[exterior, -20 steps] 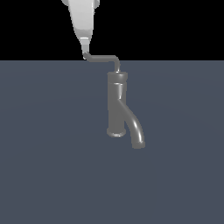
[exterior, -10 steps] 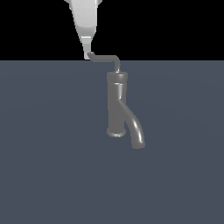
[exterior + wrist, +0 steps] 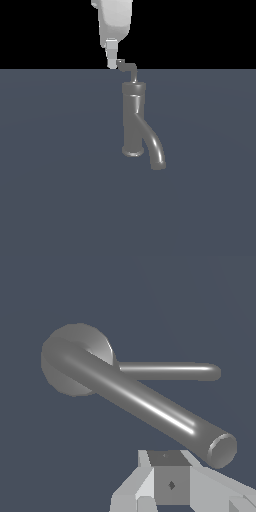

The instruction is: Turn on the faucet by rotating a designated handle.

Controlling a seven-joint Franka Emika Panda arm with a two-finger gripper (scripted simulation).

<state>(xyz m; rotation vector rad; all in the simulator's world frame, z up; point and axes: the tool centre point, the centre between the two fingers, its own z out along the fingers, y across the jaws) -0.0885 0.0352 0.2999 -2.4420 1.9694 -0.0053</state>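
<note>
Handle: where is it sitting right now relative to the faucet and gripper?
In the exterior view the handle juts from the top of the faucet toward that view's left, its tip at the gripper.

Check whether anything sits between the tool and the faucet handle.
Nothing visible does. In the exterior view the tool is right beside the end of the handle, above the faucet, with no other object between them.

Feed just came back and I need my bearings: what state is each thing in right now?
faucet: upright on the surface, spout curving down toward the exterior view's right.
handle: thin arm sticking out from the top toward the exterior view's left, free end at the hand.
hand: pointing down, tip at the handle's end; cannot tell if open or shut.
</note>
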